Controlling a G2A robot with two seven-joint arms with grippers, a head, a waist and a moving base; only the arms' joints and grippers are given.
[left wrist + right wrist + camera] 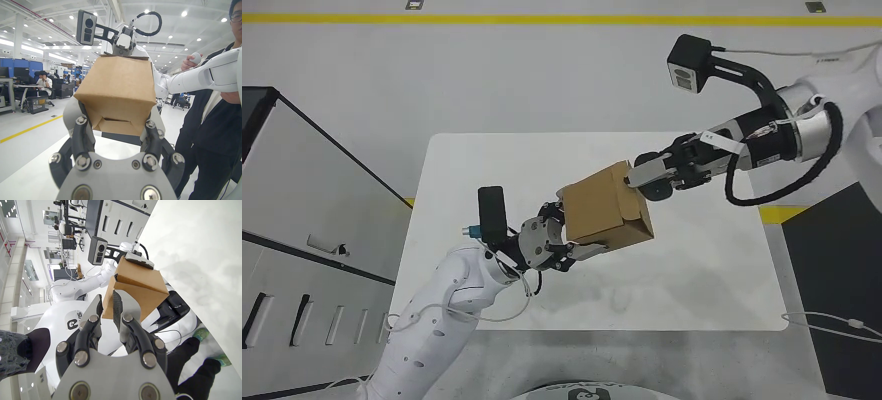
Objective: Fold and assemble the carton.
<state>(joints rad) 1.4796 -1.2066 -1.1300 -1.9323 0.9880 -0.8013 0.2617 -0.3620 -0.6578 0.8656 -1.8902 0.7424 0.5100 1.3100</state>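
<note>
carton held up between both end effectors: far-right end left to close

where things are: the carton [607,205] hangs over the middle of the table [472,180], tilted, its long axis running near-left to far-right. whether it clears the table i cannot tell from above.

left end effector [554,243]: on the near-left end, fingers spread wide with one on each side wall, clamping the carton. from its wrist view that end looks folded shut, flaps meeting at a slot.

right end effector [107,303]: on the far-right end, fingers narrow, pinched on the edge of a single cardboard panel [108,294]. beside it the folded layers are not lying flush.

judgement: the step in hand looks like turning that far-right panel in and seating it.

- treat the left grip as the anchor, firm but not hard enough to bow the thin walls.
- swing the panel around its own crease and don't pull outward, or the carton may slide from the left grip or rack out of square.
- let go only once the panel sits flush.
- watch for tearing at the crease.
</note>
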